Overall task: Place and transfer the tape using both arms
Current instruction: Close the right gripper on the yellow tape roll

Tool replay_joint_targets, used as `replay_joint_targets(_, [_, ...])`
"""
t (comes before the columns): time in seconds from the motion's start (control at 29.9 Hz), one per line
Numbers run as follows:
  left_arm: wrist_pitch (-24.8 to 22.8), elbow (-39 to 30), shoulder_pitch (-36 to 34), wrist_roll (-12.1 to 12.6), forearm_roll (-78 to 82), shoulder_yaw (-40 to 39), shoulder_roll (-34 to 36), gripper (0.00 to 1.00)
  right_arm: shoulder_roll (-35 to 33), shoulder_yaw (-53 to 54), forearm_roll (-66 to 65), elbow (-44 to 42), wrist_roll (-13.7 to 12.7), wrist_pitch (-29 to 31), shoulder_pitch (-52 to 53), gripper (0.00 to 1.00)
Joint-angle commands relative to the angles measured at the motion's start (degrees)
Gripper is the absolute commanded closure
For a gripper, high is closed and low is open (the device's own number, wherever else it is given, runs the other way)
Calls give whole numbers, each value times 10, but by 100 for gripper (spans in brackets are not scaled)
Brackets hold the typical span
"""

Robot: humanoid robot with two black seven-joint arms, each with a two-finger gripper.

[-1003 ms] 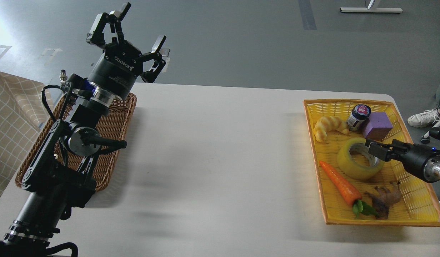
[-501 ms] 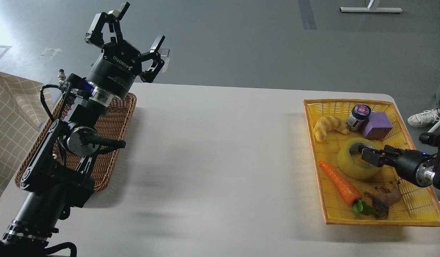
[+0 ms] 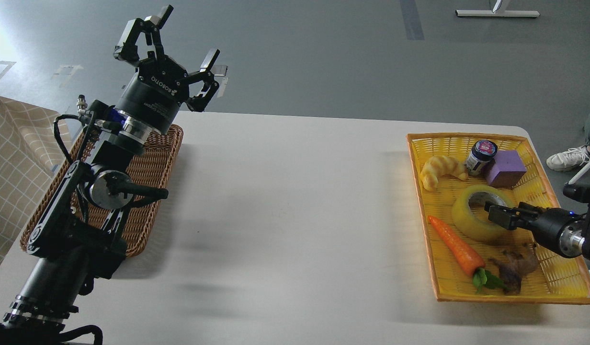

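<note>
The tape, a translucent yellow roll, lies flat in the yellow basket at the table's right. My right gripper reaches in from the right edge and sits at the roll's right rim, over its hole. It is dark and seen nearly end-on, so I cannot tell whether its fingers grip the rim. My left gripper is open and empty, raised high above the far left of the table, beyond the far end of the brown wicker basket.
In the yellow basket lie a croissant, a small jar, a purple block, a carrot and a brown toy animal. A checked cloth hangs at the left. A person's shoe is beyond the right edge.
My right gripper has dropped lower and shifted slightly left onto the tape's right rim. The left arm has barely moved. The tape stays in place.
</note>
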Motion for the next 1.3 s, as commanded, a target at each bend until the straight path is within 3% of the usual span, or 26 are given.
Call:
replay_joint_targets(0.0, [0,0,1,0,0,0,1,2,-1,-1,0,0,-1,0,1,31])
replay_joint_targets(0.17, [1,0,3,0,0,-1,1,2,1,-2,0,0,-5,0,1,33])
replay_joint_targets(0.27, [1,0,4,0,0,-1,1,2,1,-2,0,0,-11,0,1,43])
replay_joint_targets(0.53, [1,8,3,0,0,-1,1,2,-2,-2,0,0,-11,1,1,44])
replay_joint_targets(0.77, [1,9,3,0,0,-1,1,2,-2,-2,0,1,-15,5,0,67])
replay_joint_targets(0.97, [2,9,3,1,0,-1,1,2,0,-2,0,3,-15,9,-1,79])
replay_joint_targets(1.27, [1,13,4,0,0,0,1,2,2,-2,0,5,-17,9,-1,80])
